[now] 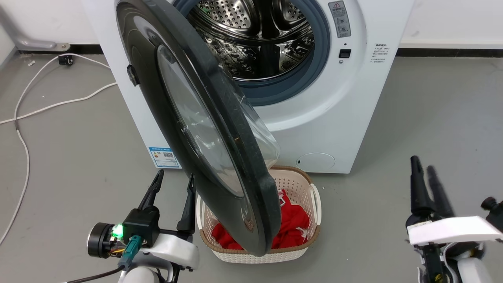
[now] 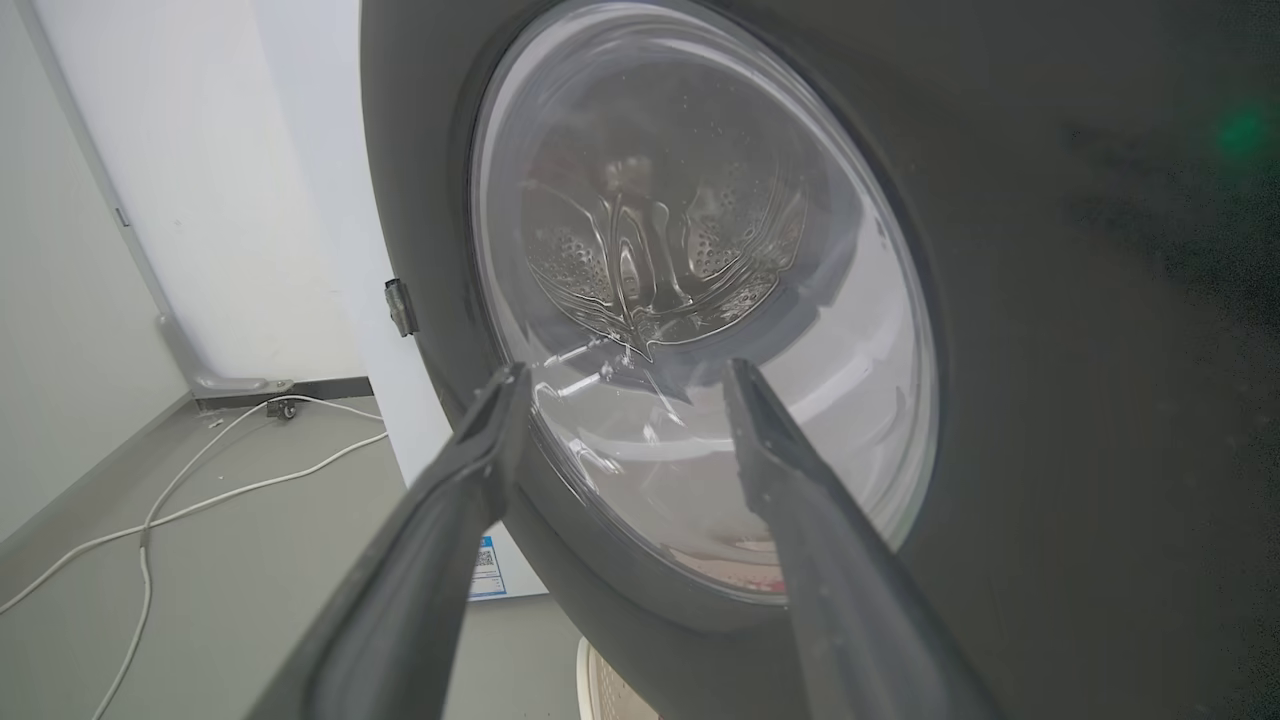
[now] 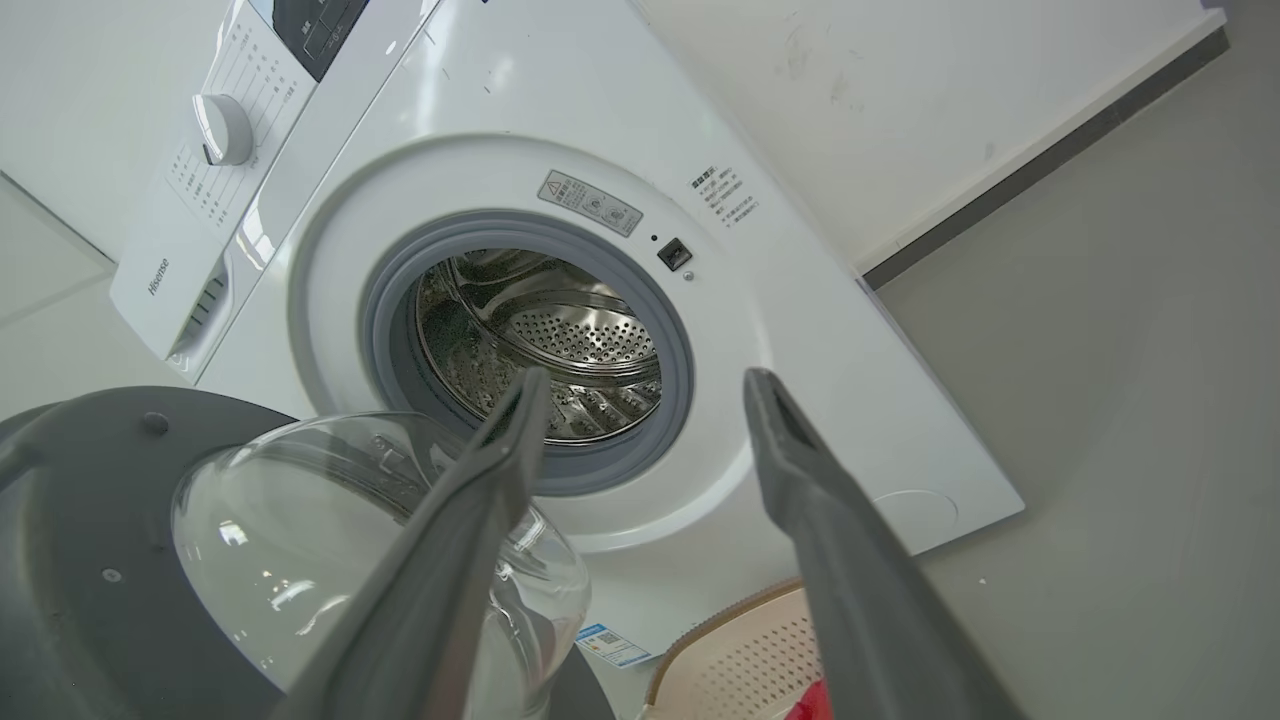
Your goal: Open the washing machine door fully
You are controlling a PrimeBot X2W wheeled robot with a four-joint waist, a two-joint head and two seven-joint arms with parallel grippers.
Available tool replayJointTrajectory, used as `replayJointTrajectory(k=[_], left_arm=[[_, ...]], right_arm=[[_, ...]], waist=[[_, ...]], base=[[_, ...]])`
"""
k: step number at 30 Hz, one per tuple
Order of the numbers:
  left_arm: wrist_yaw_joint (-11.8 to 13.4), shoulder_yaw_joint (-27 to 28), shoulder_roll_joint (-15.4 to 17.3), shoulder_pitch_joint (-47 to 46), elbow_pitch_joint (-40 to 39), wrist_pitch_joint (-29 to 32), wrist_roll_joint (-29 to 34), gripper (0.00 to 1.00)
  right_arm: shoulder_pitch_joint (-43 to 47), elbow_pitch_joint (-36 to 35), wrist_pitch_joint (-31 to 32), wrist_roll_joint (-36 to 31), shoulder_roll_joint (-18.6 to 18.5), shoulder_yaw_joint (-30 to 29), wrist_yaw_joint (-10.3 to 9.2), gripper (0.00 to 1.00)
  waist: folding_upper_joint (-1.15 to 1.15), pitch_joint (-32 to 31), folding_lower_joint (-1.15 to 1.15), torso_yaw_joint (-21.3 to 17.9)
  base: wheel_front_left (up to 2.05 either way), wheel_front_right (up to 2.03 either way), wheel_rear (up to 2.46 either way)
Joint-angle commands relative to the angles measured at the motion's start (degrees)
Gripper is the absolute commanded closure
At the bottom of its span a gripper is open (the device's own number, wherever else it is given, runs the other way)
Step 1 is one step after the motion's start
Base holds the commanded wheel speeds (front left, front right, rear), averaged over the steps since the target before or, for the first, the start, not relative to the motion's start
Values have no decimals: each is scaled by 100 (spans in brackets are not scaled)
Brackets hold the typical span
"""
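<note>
The washing machine (image 1: pixel 346 118) is a white front-loader with a grey rubber ring and a steel drum (image 1: pixel 255 35). Its door (image 1: pixel 177 98), a glossy black disc with a clear glass bowl, stands swung out about halfway, hinged on the left. In the left wrist view the door (image 2: pixel 1050 400) looms close ahead. The right wrist view looks at the door's inner side (image 3: pixel 90 560) and the drum (image 3: pixel 540 350). My left gripper (image 1: pixel 175 182) (image 2: pixel 620 385) is open just left of the door's lower rim, holding nothing. My right gripper (image 1: pixel 423 167) (image 3: pixel 645 385) hangs open at the lower right, away from the machine.
A cream basket (image 1: pixel 302 247) with red cloth (image 1: pixel 290 224) sits on the floor under the door's free edge. White cables (image 1: pixel 23 118) trail over the grey floor at the left. Open floor lies right of the machine.
</note>
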Motion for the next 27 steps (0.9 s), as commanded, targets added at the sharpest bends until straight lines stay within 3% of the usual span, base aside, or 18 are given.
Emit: replayJointTrajectory(k=[1, 5, 6, 8, 11, 18, 27], left_arm=[[26, 6, 20, 18, -18, -14, 17, 0], [31, 20, 30, -7, -28, -14, 21, 0], [31, 20, 30, -7, -28, -14, 21, 0], [36, 47, 42, -12, -38, -14, 21, 0], [47, 73, 50, 11, -48, -14, 13, 0], [46, 67, 42, 38, -55, -14, 17, 0], [50, 75, 48, 0, -72, -14, 36, 0]], right_arm=[[69, -146, -160, -642, -24, -110, -1, 0], [130, -672, -364, -2516, 3, -476, -2, 0], [130, -672, -364, -2516, 3, -476, -2, 0], [202, -1178, -338, -3546, 36, -543, -2, 0], [368, -1604, -227, -4153, 41, -460, -2, 0], [829, -1988, 26, -4645, 42, -276, -3, 0], [959, -1449, -158, -4381, 42, -166, -3, 0]], waist=[[0, 9, 0, -6], [0, 28, 0, -17], [0, 28, 0, -17], [0, 45, 0, -42], [0, 50, 0, -66], [0, 71, 0, -93], [0, 90, 0, -124]], base=[[0, 0, 0], [0, 0, 0], [0, 0, 0], [0, 0, 0], [0, 0, 0], [0, 0, 0], [0, 0, 0]])
